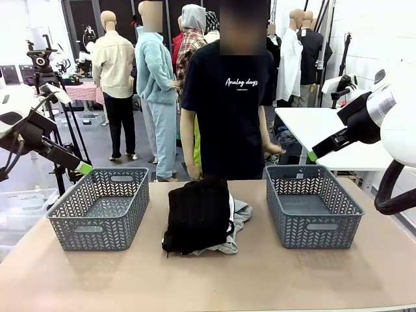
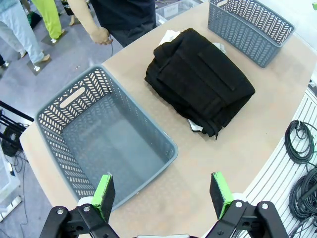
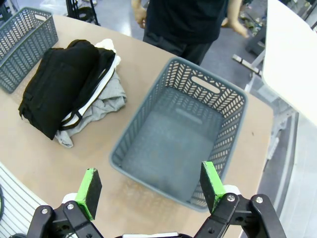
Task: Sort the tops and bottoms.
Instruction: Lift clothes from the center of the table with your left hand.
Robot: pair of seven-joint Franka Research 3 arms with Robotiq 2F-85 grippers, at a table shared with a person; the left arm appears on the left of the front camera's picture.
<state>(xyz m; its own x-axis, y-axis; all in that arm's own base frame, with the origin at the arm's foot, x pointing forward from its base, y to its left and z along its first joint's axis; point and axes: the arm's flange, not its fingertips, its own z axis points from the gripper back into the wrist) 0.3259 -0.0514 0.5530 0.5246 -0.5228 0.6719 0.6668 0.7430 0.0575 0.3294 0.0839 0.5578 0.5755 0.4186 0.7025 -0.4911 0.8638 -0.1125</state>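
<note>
A pile of folded clothes lies mid-table: a black garment (image 1: 198, 214) on top, grey and white pieces (image 1: 242, 213) under it. The same black garment (image 2: 200, 79) and the pile (image 3: 69, 89) show in both wrist views. An empty grey basket (image 1: 99, 208) stands to its left, and another empty grey basket (image 1: 313, 205) to its right. My left gripper (image 1: 83, 168) hangs open above the left basket's (image 2: 106, 139) far left corner. High over the right basket (image 3: 183, 139) my right gripper (image 1: 313, 156) is open too. Nothing sits between either pair of fingers.
A person in a black T-shirt (image 1: 231, 97) stands at the far edge of the table, hands down near the edge. A white table (image 1: 325, 133) stands behind at the right. Cables (image 2: 302, 144) lie beyond the table's near edge.
</note>
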